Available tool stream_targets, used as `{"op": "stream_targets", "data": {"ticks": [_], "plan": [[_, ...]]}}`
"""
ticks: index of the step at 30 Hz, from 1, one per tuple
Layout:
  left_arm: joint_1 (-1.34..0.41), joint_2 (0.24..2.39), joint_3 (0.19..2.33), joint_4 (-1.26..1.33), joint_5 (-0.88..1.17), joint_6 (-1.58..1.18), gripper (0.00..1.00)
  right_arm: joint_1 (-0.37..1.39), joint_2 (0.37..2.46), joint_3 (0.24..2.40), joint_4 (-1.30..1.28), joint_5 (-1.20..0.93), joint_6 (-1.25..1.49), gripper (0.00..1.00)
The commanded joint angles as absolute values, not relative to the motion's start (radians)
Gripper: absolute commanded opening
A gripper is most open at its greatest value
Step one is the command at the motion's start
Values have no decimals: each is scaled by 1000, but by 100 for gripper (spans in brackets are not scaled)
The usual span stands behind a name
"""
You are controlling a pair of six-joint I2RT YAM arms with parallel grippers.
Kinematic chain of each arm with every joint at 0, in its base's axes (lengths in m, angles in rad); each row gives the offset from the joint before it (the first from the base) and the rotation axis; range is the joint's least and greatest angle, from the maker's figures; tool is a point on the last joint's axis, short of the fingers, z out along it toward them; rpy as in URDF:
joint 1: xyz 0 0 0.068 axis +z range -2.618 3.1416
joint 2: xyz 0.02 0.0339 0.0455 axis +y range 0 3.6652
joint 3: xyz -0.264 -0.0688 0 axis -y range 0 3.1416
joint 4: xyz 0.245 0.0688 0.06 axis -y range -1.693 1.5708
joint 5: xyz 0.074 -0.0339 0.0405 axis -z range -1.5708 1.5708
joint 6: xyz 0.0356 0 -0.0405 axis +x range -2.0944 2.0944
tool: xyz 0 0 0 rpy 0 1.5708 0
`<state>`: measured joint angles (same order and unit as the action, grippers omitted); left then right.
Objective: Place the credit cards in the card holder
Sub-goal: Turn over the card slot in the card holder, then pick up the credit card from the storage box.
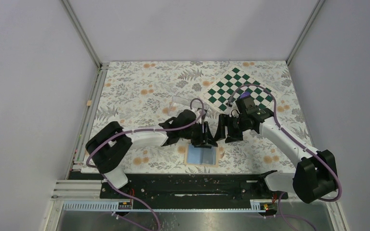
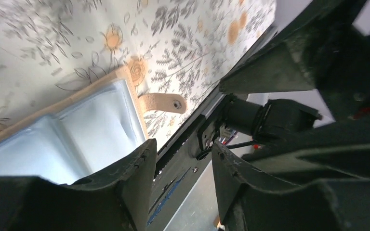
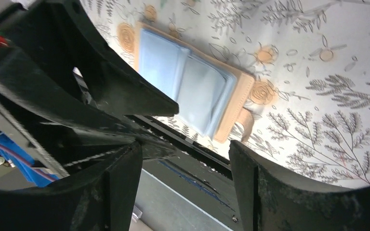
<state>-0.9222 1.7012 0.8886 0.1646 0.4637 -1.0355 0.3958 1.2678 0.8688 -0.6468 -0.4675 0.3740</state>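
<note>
The card holder lies open on the floral tablecloth near the front edge, with a tan rim and two blue-grey panels facing up. It also shows in the left wrist view, with its tan snap strap, and in the right wrist view. My left gripper hovers just above the holder's far edge, open and empty. My right gripper hovers close beside it on the right, open and empty. A purple credit card shows on the checkered mat in the top external view.
A clear plastic box lies behind the left gripper. A green-and-white checkered mat lies at the back right. The black base rail runs just in front of the holder. The two grippers are almost touching.
</note>
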Motion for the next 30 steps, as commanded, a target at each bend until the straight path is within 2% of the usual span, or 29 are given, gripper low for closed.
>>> {"op": "stream_targets", "data": {"ticks": [1,5,9,18,21,27,30], "plan": [[-851,1554,864,273,504,-969,46,385,1320,961,-637,-469,378,73],[-748,1506,857,239,543,-917,47,382,1390,1035,-638,-478,374,73],[-636,1532,946,68,573,-824,48,377,1486,1125,-630,-490,375,73],[-554,1803,1407,-458,429,-575,48,355,1749,1336,-599,-518,410,71],[-551,1931,1574,-599,349,-525,46,353,1828,1399,-603,-502,422,67],[-543,2074,1684,-645,338,-523,41,353,1941,1475,-625,-488,426,62],[-543,2111,1700,-644,352,-526,38,353,1970,1487,-628,-489,429,56]]}}
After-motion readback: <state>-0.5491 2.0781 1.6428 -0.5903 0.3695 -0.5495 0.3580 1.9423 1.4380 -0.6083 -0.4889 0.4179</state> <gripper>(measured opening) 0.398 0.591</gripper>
